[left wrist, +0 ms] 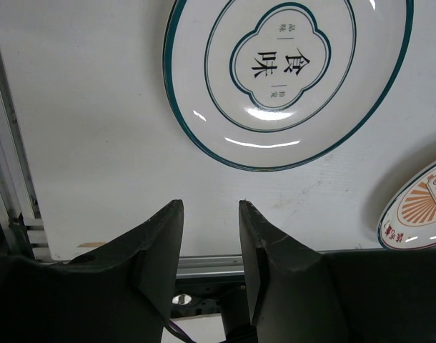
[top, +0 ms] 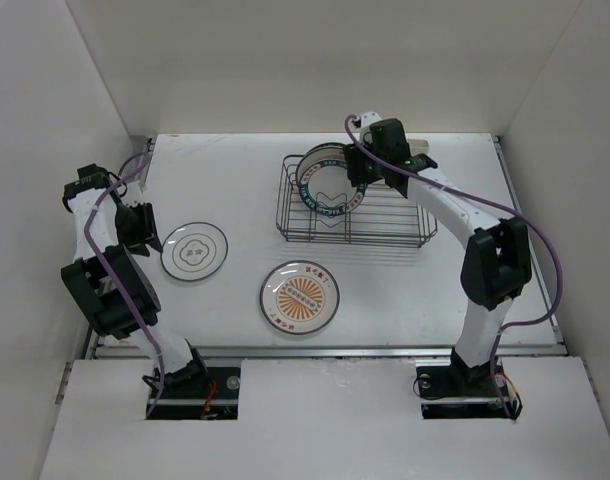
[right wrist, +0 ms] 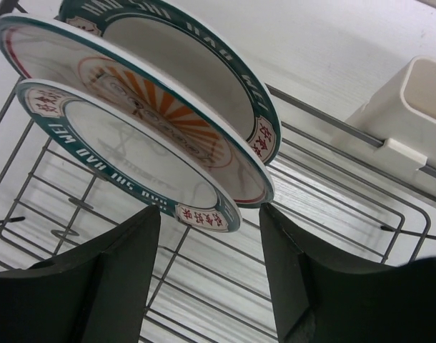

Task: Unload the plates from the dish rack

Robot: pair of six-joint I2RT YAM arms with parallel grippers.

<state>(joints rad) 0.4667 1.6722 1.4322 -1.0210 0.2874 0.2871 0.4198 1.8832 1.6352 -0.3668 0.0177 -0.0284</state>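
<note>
The right hand [right wrist: 207, 214] hangs over the dish rack [right wrist: 332, 207] with its two fingers apart and nothing clamped between them. In the right wrist view three plates stand on edge in the rack, leaning over. The nearest plate [right wrist: 125, 153] has a teal lettered rim band, the middle plate [right wrist: 168, 114] shows an orange sunburst, and the third plate [right wrist: 168, 57] stands behind it. The low point of the nearest plate's rim sits just ahead of the gap between the fingers. Its face is turned towards one finger and its back towards the other, so the disc lies edge-on to the hand and not across it. That looks like the relation the next move turns on: the hand goes forward until the rim sits in the gap, then squeezes. Whether the rim is already inside the gap I cannot tell. A white caddy [right wrist: 411, 107] is clipped to the rack's far wire, off to the side of the fingers.

The left hand [left wrist: 211, 207] is well away, low over the desk [left wrist: 96, 143] near its left edge, fingers apart and holding nothing. A teal-lined plate [left wrist: 289, 71] lies flat just ahead of it, and a sunburst plate [top: 300, 297] lies flat nearer the middle. Only the right arm is within reach of the rack
</note>
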